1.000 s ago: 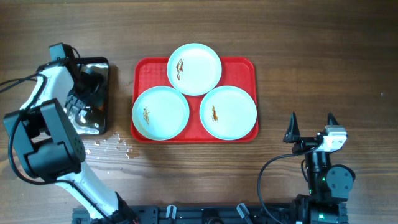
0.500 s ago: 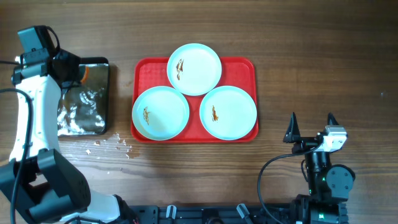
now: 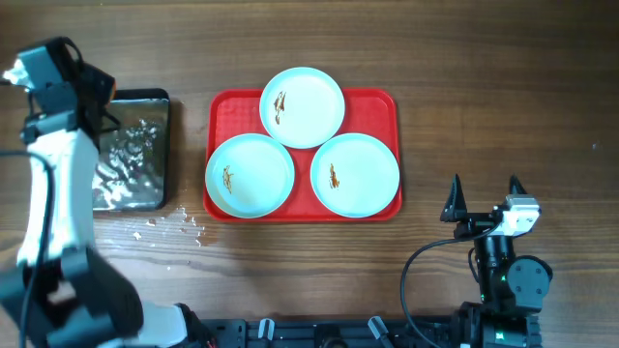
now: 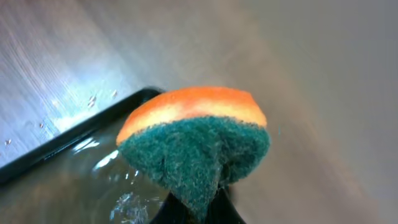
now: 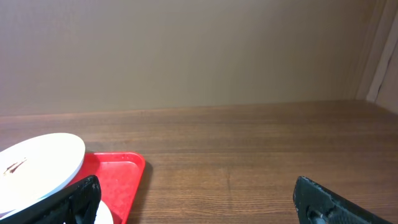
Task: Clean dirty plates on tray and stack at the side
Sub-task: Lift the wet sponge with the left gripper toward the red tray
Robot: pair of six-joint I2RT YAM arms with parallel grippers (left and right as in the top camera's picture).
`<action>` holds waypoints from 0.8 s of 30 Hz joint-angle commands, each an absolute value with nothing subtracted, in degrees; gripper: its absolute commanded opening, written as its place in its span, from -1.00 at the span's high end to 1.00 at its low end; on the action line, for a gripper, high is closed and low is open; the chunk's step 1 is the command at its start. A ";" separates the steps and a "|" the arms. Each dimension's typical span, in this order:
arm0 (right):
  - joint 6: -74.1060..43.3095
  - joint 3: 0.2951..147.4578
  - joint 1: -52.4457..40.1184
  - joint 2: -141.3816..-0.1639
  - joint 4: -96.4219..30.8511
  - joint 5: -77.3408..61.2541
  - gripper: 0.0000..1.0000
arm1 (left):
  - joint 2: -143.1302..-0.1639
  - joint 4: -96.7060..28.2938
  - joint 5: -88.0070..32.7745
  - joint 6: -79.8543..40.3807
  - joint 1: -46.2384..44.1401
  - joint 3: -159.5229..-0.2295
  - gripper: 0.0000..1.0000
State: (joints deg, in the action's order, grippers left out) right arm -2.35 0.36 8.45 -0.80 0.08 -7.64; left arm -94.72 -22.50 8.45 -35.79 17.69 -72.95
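Nearest, on the right, the right gripper [image 3: 484, 198] stands over the table [image 3: 484, 77] with its jaws wide and nothing in them. Further off, in the middle, the red tray [image 3: 227, 111] holds all three plates [image 3: 250, 175], two near and one far, each with one small brown smear. To the left, a few drops of water [image 3: 174, 222] lie beside one black tray [image 3: 135, 174], partly hidden by the left arm [image 3: 58, 184]. The left gripper [image 4: 198, 206] is mostly cut off, but its jaws pinch one orange and green sponge [image 4: 196, 146].
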 commanded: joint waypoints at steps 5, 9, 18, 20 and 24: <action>-3.11 0.32 8.60 -0.43 0.40 -7.46 -0.99 | -91.22 -20.82 5.23 -28.47 17.74 -71.70 0.92; -3.09 0.32 8.60 -0.43 0.40 -7.46 -0.99 | -82.63 -19.97 6.74 -28.18 17.80 -71.44 0.92; -3.11 0.32 8.60 -0.43 0.40 -7.46 -0.99 | -98.15 -21.96 7.55 -27.18 17.80 -67.83 0.92; -3.09 0.32 8.60 -0.43 0.40 -7.46 -1.00 | -89.62 -25.96 7.53 -27.18 17.41 -71.02 0.92; -3.11 0.32 8.60 -0.43 0.40 -7.46 -1.00 | -84.27 -24.88 9.28 -27.22 17.61 -70.17 0.92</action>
State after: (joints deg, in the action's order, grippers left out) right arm -2.35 0.36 8.45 -0.78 0.05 -7.64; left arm -84.40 -24.93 7.49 -28.08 17.63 -70.00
